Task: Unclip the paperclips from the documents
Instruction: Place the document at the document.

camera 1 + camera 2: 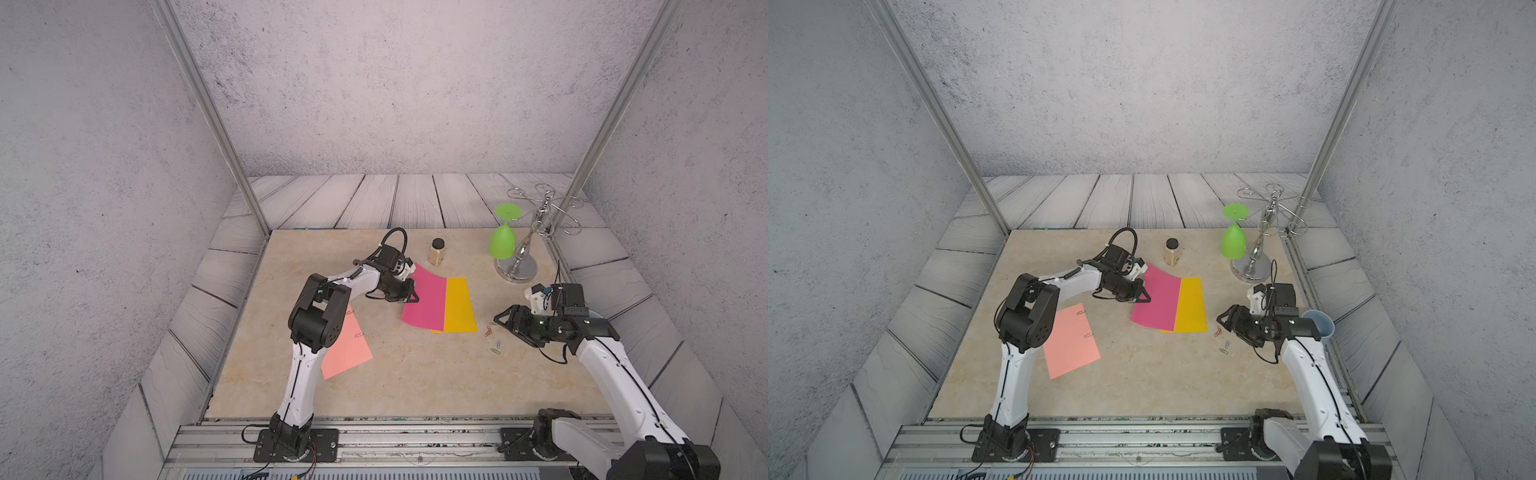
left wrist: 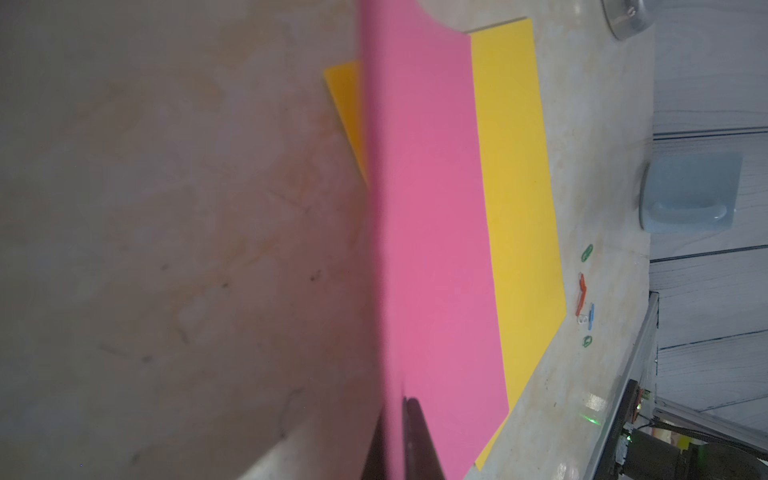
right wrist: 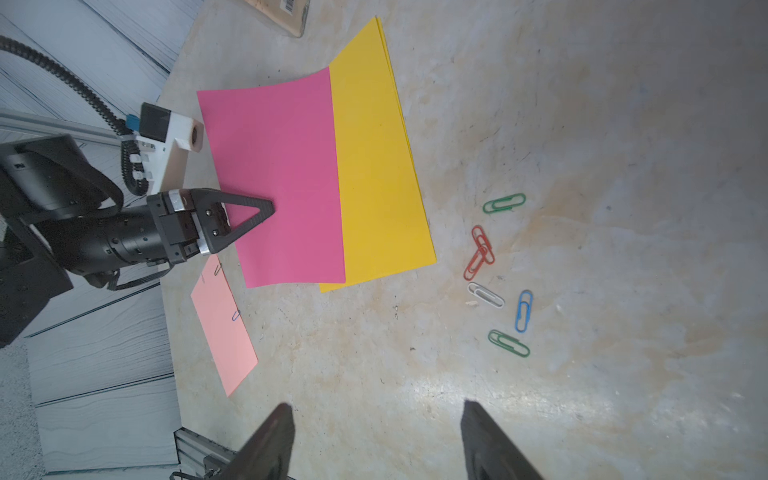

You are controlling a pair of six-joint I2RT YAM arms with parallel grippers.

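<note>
Left gripper [image 1: 413, 296] pinching the magenta sheet [image 1: 426, 301] edge, mid-frame
Right gripper [image 3: 374, 419] spread wide, holding nothing; loose paperclips [image 3: 496, 274] sit on the table [image 1: 415, 374] just right of the yellow sheet [image 1: 459, 305].

My 2 arms: white shells, blk joints.
My left arm [image 1: 297, 374] & right arm [image 1: 598, 361] have white link covers w/ small dark screws and a thin blk cable along each. The elbow housing [image 1: 316, 320] is blk, w/ a ring of holes on its round cap. My left gripper [image 3: 268, 208] has blk open triangular fingers w/ silver bolts at their root. Beside it sits a white cam block [image 3: 166, 137] w/ blue plug & coiled blk cord. My right gripper [image 3: 378, 407] has blk tapered fingers, w/ a green LED [image 1: 540, 320] behind. The base plates [image 1: 324, 440] are blk.
</note>
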